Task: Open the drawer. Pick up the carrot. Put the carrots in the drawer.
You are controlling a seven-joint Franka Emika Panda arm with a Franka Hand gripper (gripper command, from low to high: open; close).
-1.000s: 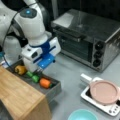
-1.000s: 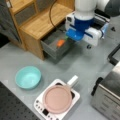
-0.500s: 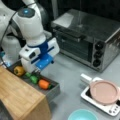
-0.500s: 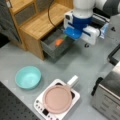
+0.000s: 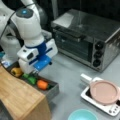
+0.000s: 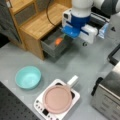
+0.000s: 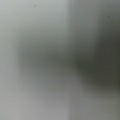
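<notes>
We see the drawer [image 5: 51, 90] pulled open with the carrot [image 5: 42, 84] already lying inside near its front edge, while the gripper [image 5: 35, 72] hovers just above; whether its jaws are open we cannot tell.

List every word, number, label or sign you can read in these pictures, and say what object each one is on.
None can be read.
Toaster oven: three knobs, markings around them too blurred.
Cooker under the pink pan: small control marks, too blurred.
Gripper, above the open drawer holding the carrot: no lettering visible.
</notes>
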